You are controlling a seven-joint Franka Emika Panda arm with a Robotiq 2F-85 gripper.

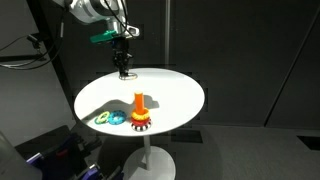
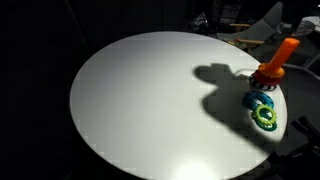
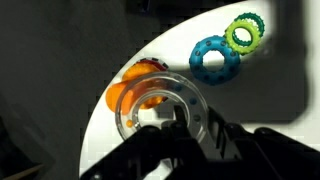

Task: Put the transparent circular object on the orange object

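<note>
Releasing early or off-centre could let the clear ring (image 3: 190,98) glance off the orange peg (image 1: 139,102) and roll across the white round table (image 1: 180,90), because the peg is narrow and stands well apart. The gripper (image 1: 124,66) hangs high over the table, seemingly clenched on the ring at its fingertips.

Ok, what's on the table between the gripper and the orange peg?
Nothing. In an exterior view the white tabletop is bare between the gripper and the orange peg. In the wrist view the gripper holds the clear ring.
</note>
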